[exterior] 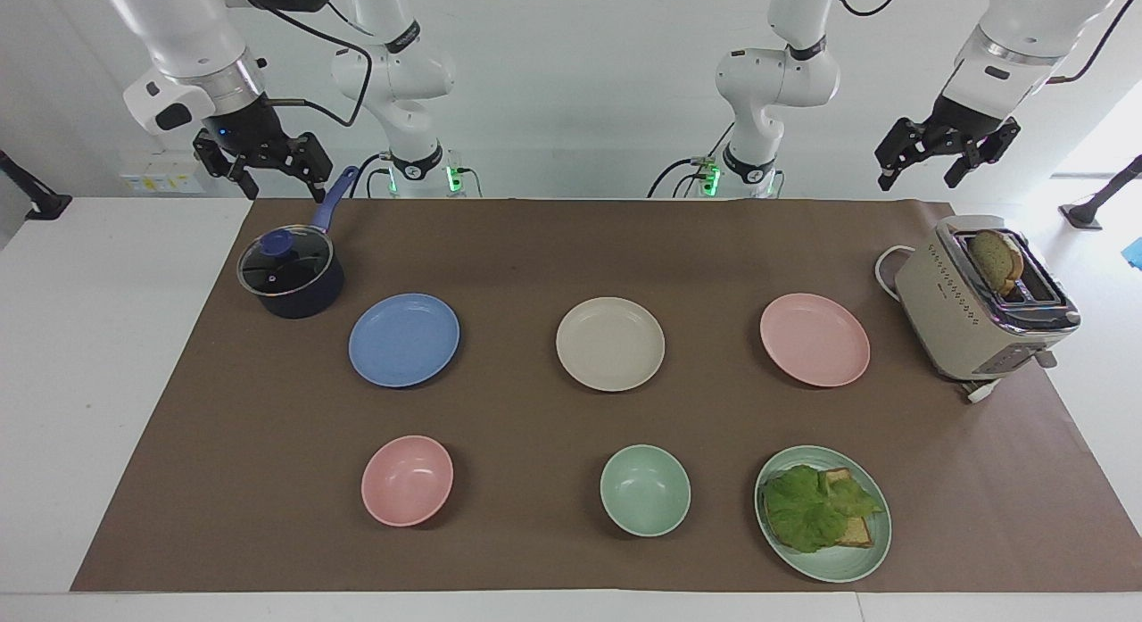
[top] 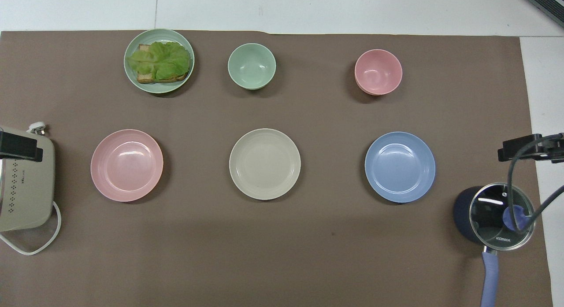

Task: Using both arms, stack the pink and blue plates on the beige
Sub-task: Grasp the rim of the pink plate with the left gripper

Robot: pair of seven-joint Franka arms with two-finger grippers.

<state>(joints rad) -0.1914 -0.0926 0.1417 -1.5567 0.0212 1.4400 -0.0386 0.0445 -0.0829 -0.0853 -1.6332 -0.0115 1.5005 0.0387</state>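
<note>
Three plates lie in a row across the middle of the brown mat, none touching. The beige plate (exterior: 610, 344) (top: 265, 164) is in the centre. Beside it, toward the right arm's end, lies the blue plate (exterior: 403, 339) (top: 399, 167). The pink plate (exterior: 815, 339) (top: 127, 164) lies toward the left arm's end. My right gripper (exterior: 284, 192) hangs open and empty in the air over the saucepan's end of the table. Over the toaster's end of the table my left gripper (exterior: 919, 180) is raised, open and empty too.
A dark blue saucepan (exterior: 290, 274) with a glass lid stands beside the blue plate. A toaster (exterior: 981, 310) holding bread stands beside the pink plate. Farther from the robots sit a pink bowl (exterior: 407, 479), a green bowl (exterior: 644, 490) and a green plate (exterior: 848, 564) with lettuce on toast.
</note>
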